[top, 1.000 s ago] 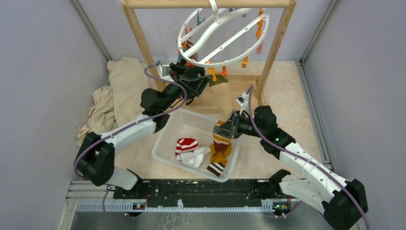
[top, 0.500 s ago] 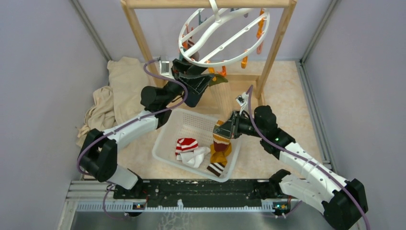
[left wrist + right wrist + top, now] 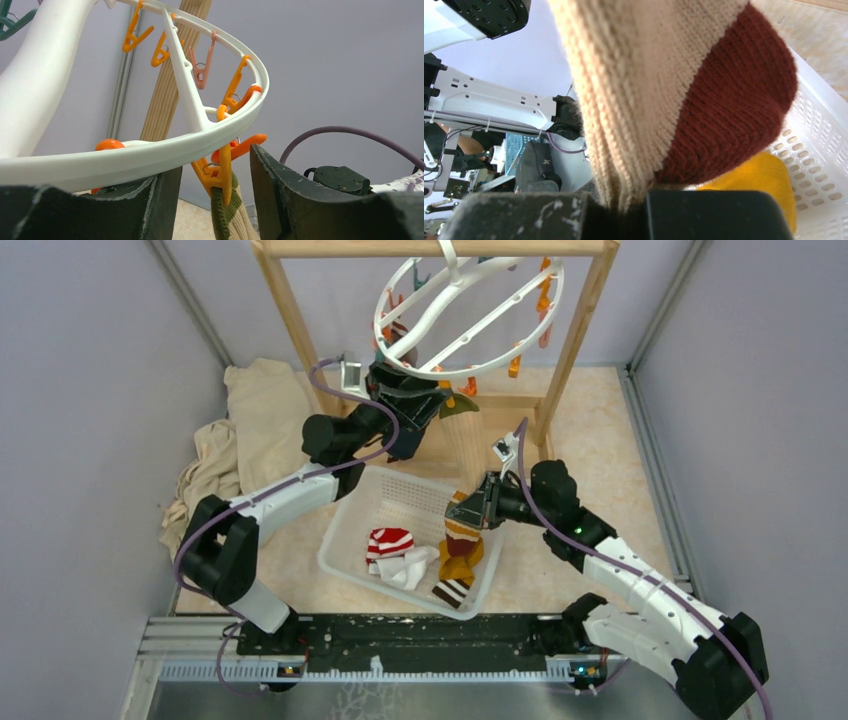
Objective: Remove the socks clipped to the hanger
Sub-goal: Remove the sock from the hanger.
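Under the hanger's (image 3: 470,302) near rim, my left gripper (image 3: 212,172) stands partly open, fingers (image 3: 280,190) either side of an orange clip (image 3: 222,175) and not touching it. That clip bites the green-striped cuff of a cream sock (image 3: 227,220). My right gripper (image 3: 619,212) is clamped tight on what looks like the same sock, beside its maroon toe, over the far right edge of the basket (image 3: 395,495), where other socks (image 3: 392,542) lie. The ring hangs free and tilted, so I judge an off-centre squeeze could shove the clip aside unopened. My right pull would then stretch the sock or swing the hanger.
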`<act>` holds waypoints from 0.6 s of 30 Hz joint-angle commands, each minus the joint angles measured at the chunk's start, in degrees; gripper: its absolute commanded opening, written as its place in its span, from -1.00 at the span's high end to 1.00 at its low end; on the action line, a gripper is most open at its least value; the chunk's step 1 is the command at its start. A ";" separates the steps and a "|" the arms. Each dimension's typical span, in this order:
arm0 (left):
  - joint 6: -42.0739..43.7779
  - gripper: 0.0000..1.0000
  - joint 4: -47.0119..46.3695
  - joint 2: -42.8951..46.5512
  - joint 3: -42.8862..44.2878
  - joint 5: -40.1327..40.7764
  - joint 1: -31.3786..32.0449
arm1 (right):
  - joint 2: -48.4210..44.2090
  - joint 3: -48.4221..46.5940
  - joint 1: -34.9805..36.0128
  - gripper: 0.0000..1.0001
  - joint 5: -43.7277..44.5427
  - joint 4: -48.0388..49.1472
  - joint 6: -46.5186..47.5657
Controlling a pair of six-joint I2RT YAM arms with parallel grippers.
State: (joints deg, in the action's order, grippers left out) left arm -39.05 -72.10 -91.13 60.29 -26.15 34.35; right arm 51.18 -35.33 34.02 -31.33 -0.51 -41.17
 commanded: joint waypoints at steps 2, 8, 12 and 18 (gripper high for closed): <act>-1.61 -0.14 -5.27 -0.64 3.08 -1.42 -0.33 | -0.30 -0.54 0.86 1.00 -0.39 2.80 0.61; -3.92 0.02 -8.21 -2.14 3.43 -0.70 -0.28 | -0.03 -0.26 0.87 1.00 -0.46 3.24 0.56; -5.72 0.07 -9.92 -2.92 3.42 -0.11 -0.27 | 0.00 -0.02 0.87 1.00 -0.57 3.26 0.63; -6.38 0.21 -10.83 -3.19 3.50 0.24 -0.30 | -0.20 0.61 0.87 1.00 -0.70 3.75 0.48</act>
State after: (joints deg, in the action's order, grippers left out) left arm -44.21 -78.19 -94.30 61.98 -26.52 34.33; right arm 51.18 -34.98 34.02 -31.35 0.08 -41.15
